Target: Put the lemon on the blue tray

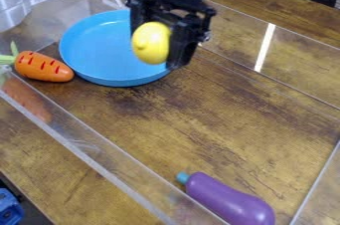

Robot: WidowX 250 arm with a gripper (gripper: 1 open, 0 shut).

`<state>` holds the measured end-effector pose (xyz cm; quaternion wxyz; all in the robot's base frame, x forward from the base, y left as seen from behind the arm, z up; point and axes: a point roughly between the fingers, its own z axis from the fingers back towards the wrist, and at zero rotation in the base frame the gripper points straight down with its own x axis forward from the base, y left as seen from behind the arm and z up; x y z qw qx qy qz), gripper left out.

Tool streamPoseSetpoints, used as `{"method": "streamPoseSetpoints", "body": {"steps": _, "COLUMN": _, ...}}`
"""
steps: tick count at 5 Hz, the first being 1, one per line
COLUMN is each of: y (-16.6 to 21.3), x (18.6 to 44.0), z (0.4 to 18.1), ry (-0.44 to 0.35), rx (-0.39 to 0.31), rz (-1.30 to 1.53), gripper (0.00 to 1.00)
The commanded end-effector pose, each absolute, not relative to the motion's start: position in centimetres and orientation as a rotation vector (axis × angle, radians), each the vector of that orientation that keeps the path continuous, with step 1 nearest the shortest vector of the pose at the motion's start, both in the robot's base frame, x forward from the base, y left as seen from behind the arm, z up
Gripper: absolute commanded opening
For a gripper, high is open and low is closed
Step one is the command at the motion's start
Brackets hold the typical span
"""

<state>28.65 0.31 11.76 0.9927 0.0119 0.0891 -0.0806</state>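
Wooden tabletop [200,119] bears an eggplant [228,200] and a carrot [43,67]. Tool [166,38] grips the lemon [151,43], which overlaps the tray [99,50] in view.

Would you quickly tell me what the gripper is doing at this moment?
Gripper: closed on the lemon, holding it in front of the blue tray as the camera sees it.
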Motion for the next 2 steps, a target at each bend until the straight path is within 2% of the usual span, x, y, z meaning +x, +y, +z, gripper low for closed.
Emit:
{"method": "streamPoseSetpoints", "body": {"steps": 1, "y": 1.06, "x": 27.69, "z": 14.01, "ry": 0.086, "rx": 0.040, "rz": -0.164, "gripper": 0.00}}
{"method": "streamPoseSetpoints", "body": {"steps": 2, "y": 0.83, "x": 27.92, "z": 14.05, "ry": 0.060, "rx": 0.045, "rz": -0.140, "gripper": 0.00}}
